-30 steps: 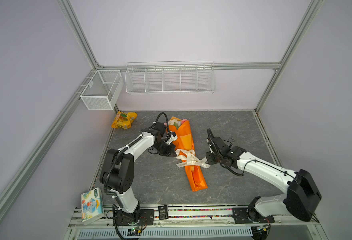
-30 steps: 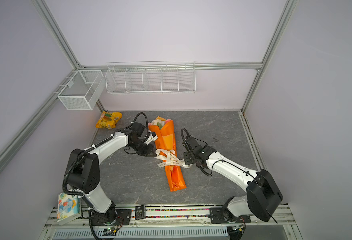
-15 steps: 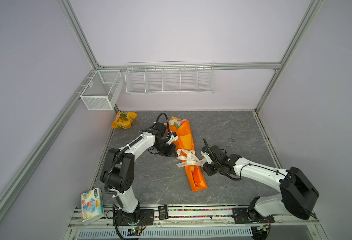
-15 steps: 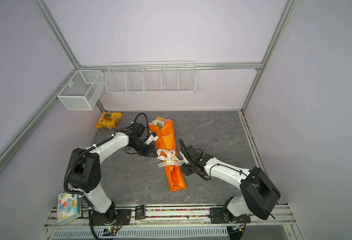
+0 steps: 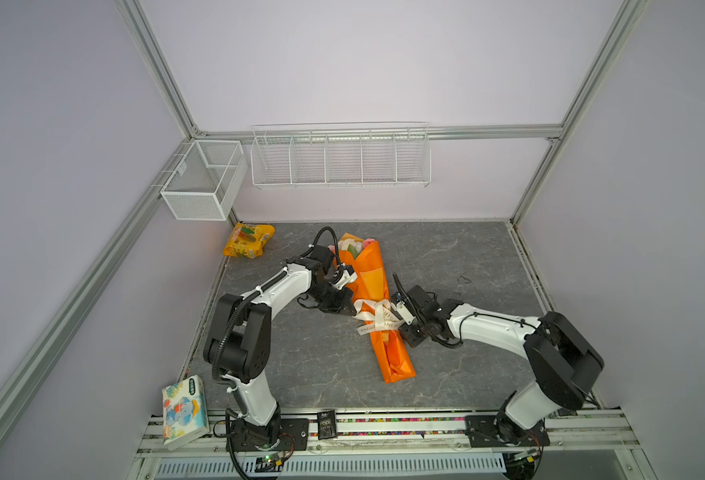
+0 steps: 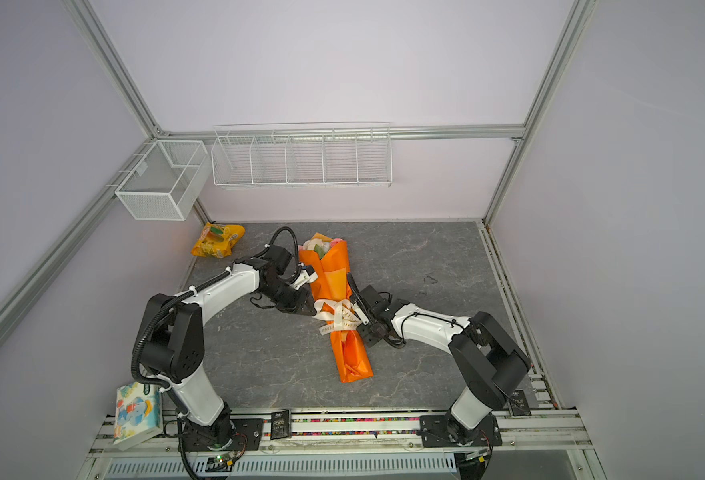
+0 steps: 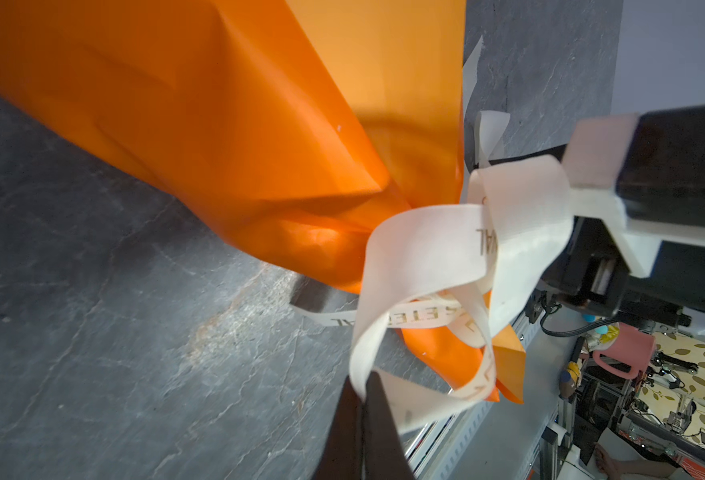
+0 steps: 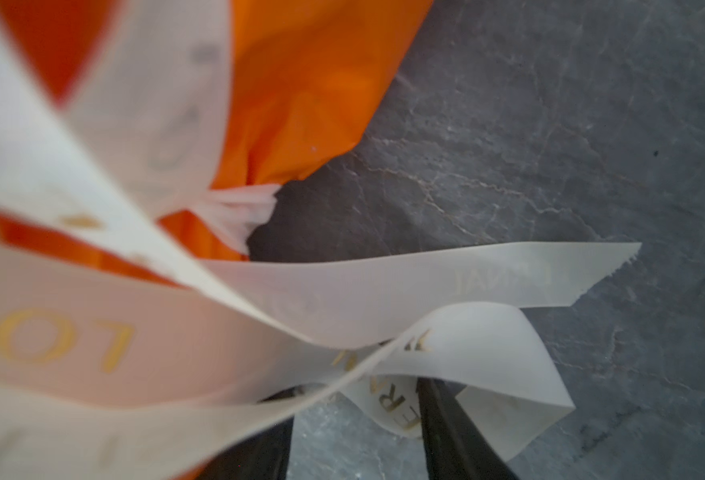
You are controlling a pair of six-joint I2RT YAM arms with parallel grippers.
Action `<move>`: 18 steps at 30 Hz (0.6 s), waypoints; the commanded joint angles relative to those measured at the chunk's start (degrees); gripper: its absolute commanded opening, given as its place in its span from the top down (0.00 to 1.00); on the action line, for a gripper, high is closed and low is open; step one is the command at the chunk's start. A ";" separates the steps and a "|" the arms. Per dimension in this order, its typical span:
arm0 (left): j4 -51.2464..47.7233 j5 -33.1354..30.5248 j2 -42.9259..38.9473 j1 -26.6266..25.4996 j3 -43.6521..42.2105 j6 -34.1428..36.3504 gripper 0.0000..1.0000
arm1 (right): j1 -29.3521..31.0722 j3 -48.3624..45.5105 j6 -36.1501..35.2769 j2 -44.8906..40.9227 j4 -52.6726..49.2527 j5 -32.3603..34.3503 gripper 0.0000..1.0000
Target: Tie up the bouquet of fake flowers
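One bouquet, one ribbon, left claw pinching ribbon, right claw spread around a loop

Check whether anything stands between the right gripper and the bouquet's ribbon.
Nothing visible does. The right gripper is open, its jaws either side of a loop of the cream ribbon round the bouquet of fake flowers.

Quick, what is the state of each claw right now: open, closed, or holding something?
Left claw: closed, pinching the ribbon.
Right claw: open around a ribbon loop, not clamped on it.
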 commanded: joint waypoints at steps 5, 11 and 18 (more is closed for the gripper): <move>-2.26 0.68 0.73 0.04 1.89 1.11 1.00 | -0.48 1.98 -1.98 2.09 -1.11 3.47 0.49; -2.09 1.26 0.83 0.05 1.79 1.17 1.00 | -0.73 3.19 -0.76 4.04 -1.93 -0.73 0.82; -1.75 -1.92 -0.42 0.06 0.96 0.82 1.00 | -0.99 -0.10 3.37 -5.87 -0.80 -2.04 0.93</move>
